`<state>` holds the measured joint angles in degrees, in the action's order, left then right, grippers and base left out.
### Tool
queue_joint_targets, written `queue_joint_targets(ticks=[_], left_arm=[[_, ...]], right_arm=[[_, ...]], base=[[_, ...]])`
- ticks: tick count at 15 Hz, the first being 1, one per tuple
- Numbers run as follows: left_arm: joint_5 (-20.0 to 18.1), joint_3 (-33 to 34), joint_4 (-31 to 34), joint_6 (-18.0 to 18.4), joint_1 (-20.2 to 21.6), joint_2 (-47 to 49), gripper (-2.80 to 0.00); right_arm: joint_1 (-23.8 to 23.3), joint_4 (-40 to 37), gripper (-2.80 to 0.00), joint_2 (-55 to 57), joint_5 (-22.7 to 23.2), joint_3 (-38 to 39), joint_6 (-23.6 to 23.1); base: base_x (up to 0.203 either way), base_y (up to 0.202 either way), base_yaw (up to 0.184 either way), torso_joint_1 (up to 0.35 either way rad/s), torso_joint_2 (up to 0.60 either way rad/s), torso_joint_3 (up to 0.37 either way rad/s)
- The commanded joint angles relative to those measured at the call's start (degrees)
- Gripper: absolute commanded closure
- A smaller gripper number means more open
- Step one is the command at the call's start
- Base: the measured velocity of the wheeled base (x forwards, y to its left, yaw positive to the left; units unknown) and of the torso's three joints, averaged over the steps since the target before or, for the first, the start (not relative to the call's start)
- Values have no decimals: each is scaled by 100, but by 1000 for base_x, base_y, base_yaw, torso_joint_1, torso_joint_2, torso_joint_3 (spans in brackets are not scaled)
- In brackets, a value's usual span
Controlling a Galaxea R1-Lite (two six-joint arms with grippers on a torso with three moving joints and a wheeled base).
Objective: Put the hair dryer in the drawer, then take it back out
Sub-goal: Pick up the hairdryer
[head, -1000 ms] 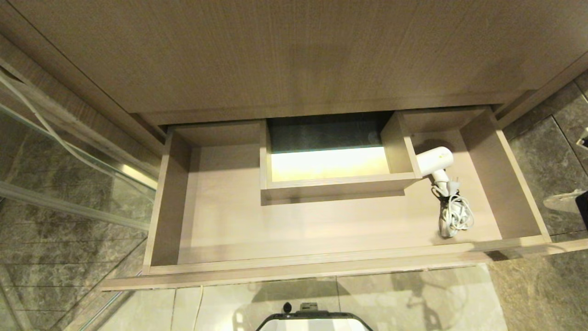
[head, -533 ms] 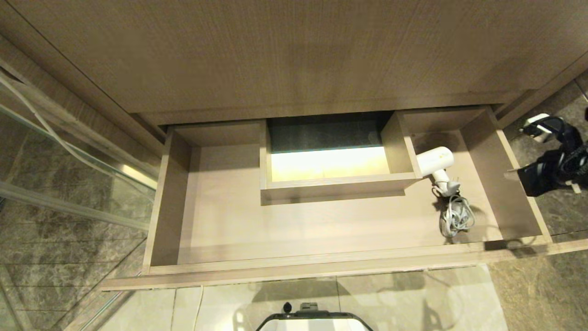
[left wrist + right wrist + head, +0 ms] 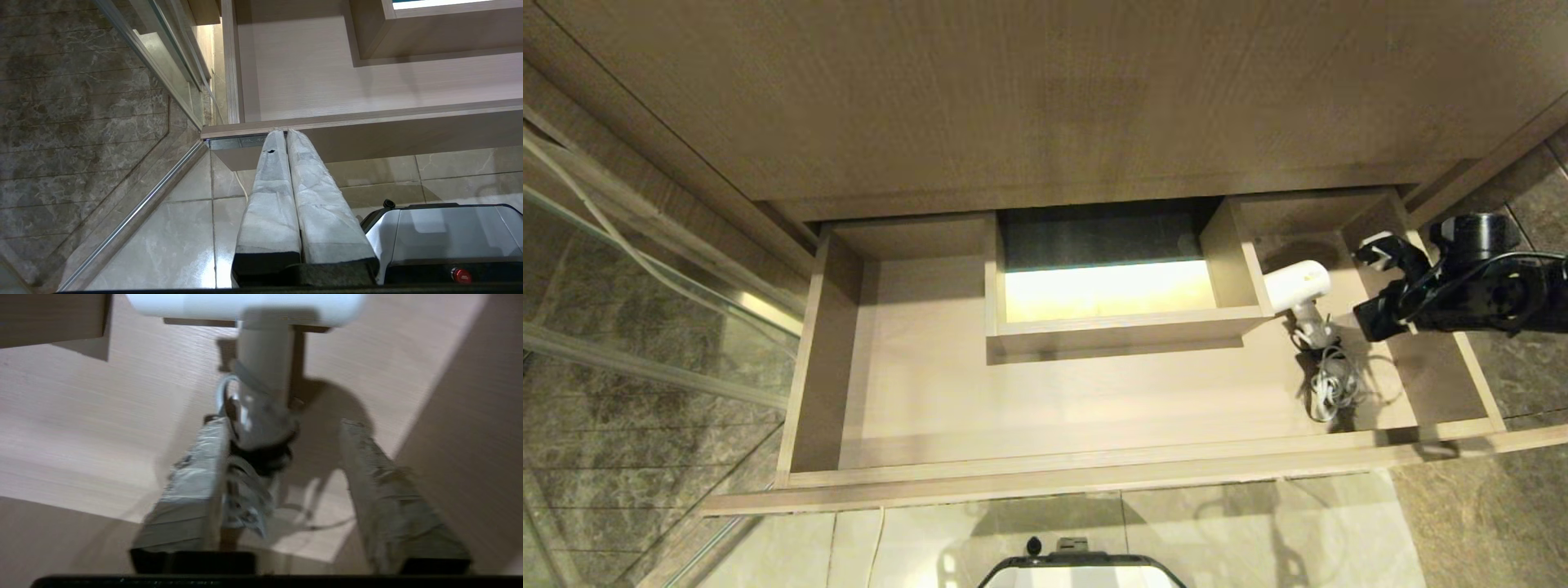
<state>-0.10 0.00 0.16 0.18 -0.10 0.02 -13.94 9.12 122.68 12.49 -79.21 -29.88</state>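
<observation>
Drawer point(image 3: 1094, 408) pulled open. Hair dryer point(image 3: 1298, 287) lies inside at about 3 o'clock, barrel against the boxed cut-out's point(image 3: 1123, 322) right wall, bundled cord point(image 3: 1331, 384) trailing toward 6. Right gripper point(image 3: 1372, 282) reaches in over the right wall, just beside the handle; fingers point(image 3: 188, 490) apart (nothing held). Left gripper point(image 3: 286, 132) parked below the drawer's front edge, fingers point(image 3: 314, 196) together.

The place was a bathroom, probably in a home or a hotel. A light-wood vanity drawer point(image 3: 1094, 408) stood pulled out, with a boxed cut-out point(image 3: 1107, 282) at its back. Dark marble wall tiles point(image 3: 81, 102), glossy floor tiles point(image 3: 1241, 531) and a glass shower partition point(image 3: 645, 269) showed it. A white hair dryer point(image 3: 1298, 290) lay inside.
</observation>
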Motion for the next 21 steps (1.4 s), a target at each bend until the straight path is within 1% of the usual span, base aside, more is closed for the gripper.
queue_joint_targets(ticks=[1, 4, 6, 10, 13, 14, 16, 18, 21], left_arm=[[1, 0, 2, -1, 1, -2, 0], [1, 7, 2, -1, 1, -2, 0], [1, 4, 2, -1, 1, -2, 0], [1, 6, 2, -1, 1, -2, 0], [1, 7, 2, -1, 1, -2, 0], [1, 9, 2, -1, 1, -2, 0], [1, 9, 2, -1, 1, -2, 0], [1, 9, 2, -1, 1, -2, 0], [1, 0, 2, -1, 1, -2, 0]], right_arm=[[135, 64, -280, 613, 10, -302, -16], [238, 233, -280, 1085, 39, -750, -9], [257, 616, -280, 1380, 52, -977, -24], [260, 969, -280, 1890, 38, -1530, -79], [251, 974, -280, 1988, 16, -1606, -28], [251, 1003, 0, 1988, 24, -1589, -8], [250, 971, 0, 1962, -21, -1570, -55], [251, 947, 0, 1845, -66, -1526, -7], [249, 732, 0, 1355, -69, -1341, 28]], base=[[0, 0, 0, 0, 0, 0], [0, 0, 0, 0, 0, 0], [0, 0, 0, 0, 0, 0], [0, 0, 0, 0, 0, 0], [0, 0, 0, 0, 0, 0], [0, 0, 0, 0, 0, 0], [0, 0, 0, 0, 0, 0], [0, 0, 0, 0, 0, 0], [0, 0, 0, 0, 0, 0]])
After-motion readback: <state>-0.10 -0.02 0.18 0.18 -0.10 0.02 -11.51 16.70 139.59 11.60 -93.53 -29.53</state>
